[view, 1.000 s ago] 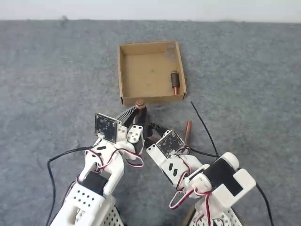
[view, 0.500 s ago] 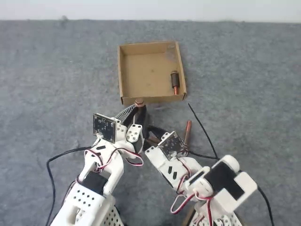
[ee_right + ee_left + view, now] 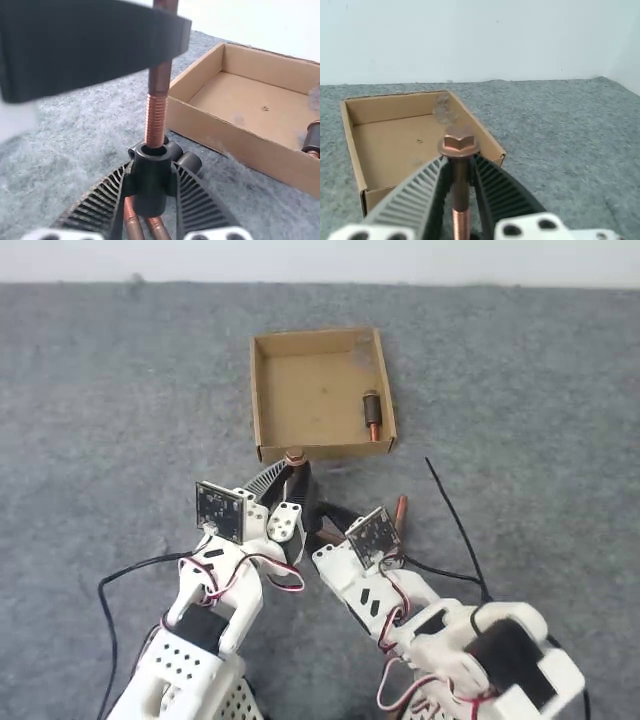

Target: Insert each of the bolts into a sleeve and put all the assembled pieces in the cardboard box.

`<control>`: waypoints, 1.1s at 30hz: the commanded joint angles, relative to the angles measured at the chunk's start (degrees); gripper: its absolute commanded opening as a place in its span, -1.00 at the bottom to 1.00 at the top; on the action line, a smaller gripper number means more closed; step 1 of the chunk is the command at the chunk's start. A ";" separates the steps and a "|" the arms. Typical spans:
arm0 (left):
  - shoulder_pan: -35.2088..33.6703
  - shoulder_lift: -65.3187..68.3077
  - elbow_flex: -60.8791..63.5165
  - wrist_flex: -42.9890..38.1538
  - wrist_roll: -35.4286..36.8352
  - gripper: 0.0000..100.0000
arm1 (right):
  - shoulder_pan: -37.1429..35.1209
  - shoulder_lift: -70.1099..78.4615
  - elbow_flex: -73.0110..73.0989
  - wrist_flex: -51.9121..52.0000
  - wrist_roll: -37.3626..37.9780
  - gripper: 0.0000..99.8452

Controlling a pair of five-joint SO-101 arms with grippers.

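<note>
Over grey counter, centre frame: clamping bolt in left hand, gripping sleeve in right hand, already underneath; starting onto threads, insertion likely underway.

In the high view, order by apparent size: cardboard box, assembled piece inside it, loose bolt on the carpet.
Largest: cardboard box. Then assembled piece and loose bolt, about alike; one end of the bolt is hidden, so unranked.

Copper bolt upright, tip apparently entering black sleeve
</note>
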 commanded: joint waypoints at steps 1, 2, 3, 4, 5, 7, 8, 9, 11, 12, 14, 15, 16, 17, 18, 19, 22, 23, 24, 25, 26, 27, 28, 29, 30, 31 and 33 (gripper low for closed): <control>0.00 0.70 -0.40 -1.32 -0.18 -0.98 | 1.45 -4.70 -0.62 0.40 0.44 -0.99; 0.00 0.70 -0.40 -1.14 -0.18 -0.98 | 1.45 -4.70 -0.62 0.31 0.97 -0.99; 0.09 0.70 -0.40 -0.62 -0.18 -0.98 | 1.45 -4.70 -0.62 0.40 1.67 -0.99; 0.26 0.62 -0.40 -0.18 -0.18 -0.98 | 1.45 -4.53 -0.70 0.40 2.29 -0.99; 0.26 0.53 -0.40 0.00 -0.18 -0.98 | 1.45 -4.44 -0.79 0.31 2.90 -0.99; 0.26 0.44 -0.40 0.09 -0.18 -0.98 | 1.45 -4.44 -0.79 0.31 3.69 -0.99; 0.26 0.35 -0.40 0.00 -0.18 -0.98 | 1.45 -4.35 -0.97 0.40 3.69 -0.99; 0.26 0.35 -0.40 0.00 -0.18 -0.98 | 1.45 -4.18 -1.32 0.48 3.69 -0.99; 0.26 0.35 -0.40 0.00 -0.18 -0.98 | 1.45 -4.18 -1.67 0.48 3.69 -0.99; 0.26 0.35 -0.40 0.00 -0.09 -0.98 | 1.54 -4.18 -1.76 0.48 3.87 -0.99; 0.35 0.35 -0.40 0.09 0.79 -0.98 | 1.54 -4.09 -2.29 0.48 6.07 -0.99; 0.44 0.35 -0.40 0.18 1.76 -0.98 | 1.80 -4.09 -2.73 0.48 7.12 -0.99; 0.97 0.35 -0.40 0.18 2.46 -0.98 | 2.07 -4.09 -3.16 0.48 7.56 -0.99; 1.32 0.35 -0.40 0.18 2.55 -0.98 | 2.15 -4.09 -3.43 0.48 7.56 -0.99; 1.41 0.35 -0.40 0.18 2.55 -0.98 | 2.15 -4.09 -3.43 0.57 7.56 -0.99; 1.41 0.35 -0.40 0.18 2.55 -0.98 | 2.15 -4.09 -3.43 0.57 7.56 -0.99; 1.41 0.53 -0.40 0.09 2.46 -0.98 | 2.15 -4.09 -3.52 0.57 7.56 -0.99; 1.41 0.53 -0.40 0.00 2.46 -0.98 | 2.15 -4.09 -3.60 0.57 7.56 -0.99; 1.41 0.53 -0.40 0.00 2.46 -0.98 | 2.15 -4.09 -3.60 0.57 7.56 -0.99; 1.41 0.62 -0.40 0.00 2.46 -0.98 | 2.15 -4.09 -3.60 0.57 7.56 -0.99; 1.41 0.62 -0.40 0.00 2.46 -0.98 | 2.15 -4.09 -3.60 0.57 7.56 -0.99; 1.41 0.62 -0.40 0.00 2.46 -0.98 | 2.15 -4.09 -3.60 0.57 7.56 -0.99; 1.41 0.62 -0.40 0.00 2.46 -0.98 | 2.15 -4.09 -3.60 0.57 7.56 -0.99; 1.41 0.62 -0.40 0.00 2.46 -0.98 | 2.15 -4.09 -3.60 0.48 7.56 -0.99; 1.41 0.62 -0.40 0.00 2.46 -0.98 | 2.15 -4.09 -3.60 0.31 7.56 -0.99; 1.41 0.62 -0.40 0.00 2.37 -0.98 | 2.15 -4.09 -3.52 0.13 7.56 -0.99; 1.41 0.70 -0.40 0.00 2.37 -0.98 | 2.15 -4.18 -3.52 0.04 7.56 -0.99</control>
